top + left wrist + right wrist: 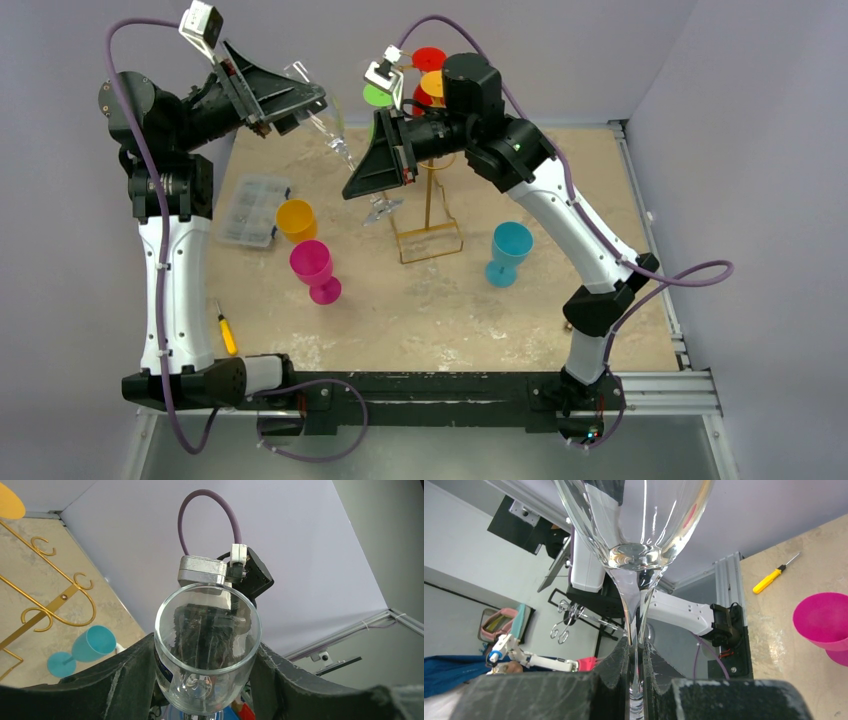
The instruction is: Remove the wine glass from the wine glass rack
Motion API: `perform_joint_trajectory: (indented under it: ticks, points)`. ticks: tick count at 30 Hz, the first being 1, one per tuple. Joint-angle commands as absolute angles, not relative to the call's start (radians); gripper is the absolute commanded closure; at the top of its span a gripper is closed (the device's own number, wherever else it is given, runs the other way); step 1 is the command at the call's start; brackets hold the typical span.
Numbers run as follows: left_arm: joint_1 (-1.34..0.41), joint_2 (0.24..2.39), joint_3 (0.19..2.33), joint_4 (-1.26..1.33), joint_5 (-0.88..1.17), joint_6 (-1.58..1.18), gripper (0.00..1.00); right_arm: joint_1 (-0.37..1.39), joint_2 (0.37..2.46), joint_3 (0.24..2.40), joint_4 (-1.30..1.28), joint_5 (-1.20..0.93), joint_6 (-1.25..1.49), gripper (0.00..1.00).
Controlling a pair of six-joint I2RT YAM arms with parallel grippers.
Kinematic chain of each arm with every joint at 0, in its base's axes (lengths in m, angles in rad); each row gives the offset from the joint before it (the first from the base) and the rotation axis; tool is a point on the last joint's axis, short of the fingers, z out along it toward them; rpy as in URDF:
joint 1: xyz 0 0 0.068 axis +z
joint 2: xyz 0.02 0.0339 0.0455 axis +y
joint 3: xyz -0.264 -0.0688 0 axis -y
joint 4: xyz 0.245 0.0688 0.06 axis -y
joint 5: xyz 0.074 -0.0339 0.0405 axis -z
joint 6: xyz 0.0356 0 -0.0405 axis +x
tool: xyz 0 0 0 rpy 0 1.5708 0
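Sandy table (420, 320) seen from above, w/ two robot arms bolted at its near edge. Left arm (180, 270) reaches up over the far-left corner; right arm (570, 215) bends in over the far middle. Both meet in mid-air on one object.

Gold wire wine glass rack (430, 205) stands upright near the far edge, approx. centre, w/ red, orange & green goblets (428, 58) showing at its top. The clear wine glass (335, 135) is off the rack's hooks. It is held tilted in the air just left of the post, bowl toward the left arm, foot toward the rack.

Right gripper (636, 680) is clamped tight on the thin stem, prob. the firmest place to carry it. Left gripper (206, 645) is closed around the bowl, a finger against each side, likely to steady it or take it over.

Loose on the table:
- teal goblet (510, 250), right of the rack
- pink goblet (315, 268) & orange cup (296, 218), left of the rack
- clear parts box (250, 208), by the left edge
- yellow screwdriver (228, 335), near the left arm's base
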State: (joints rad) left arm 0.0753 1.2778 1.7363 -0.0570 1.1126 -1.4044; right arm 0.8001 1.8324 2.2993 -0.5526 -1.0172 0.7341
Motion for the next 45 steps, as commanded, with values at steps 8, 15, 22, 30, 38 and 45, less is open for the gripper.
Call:
perform_joint_trajectory:
  ticks: [8,15,22,30,38,45]
  points:
    - [0.069,1.264,1.741,-0.016,1.123,-1.424,0.78,0.805,1.792,2.322,-0.518,-1.020,0.687,1.00]
    - [0.071,1.262,1.745,-0.016,1.112,-1.411,0.91,0.804,1.782,2.318,-0.571,-0.988,0.640,0.66]
    - [0.071,1.262,1.757,-0.030,1.105,-1.390,1.00,0.799,1.776,2.314,-0.585,-0.977,0.626,0.50]
    - [0.072,1.253,1.803,-0.160,1.082,-1.263,1.00,0.791,1.775,2.316,-0.597,-0.957,0.620,0.43]
    - [0.071,1.221,1.864,-0.424,0.999,-1.038,1.00,0.772,1.766,2.318,-0.647,-0.859,0.583,0.30]
    - [0.069,1.189,1.874,-0.545,0.915,-0.919,1.00,0.749,1.756,2.319,-0.699,-0.775,0.551,0.29]
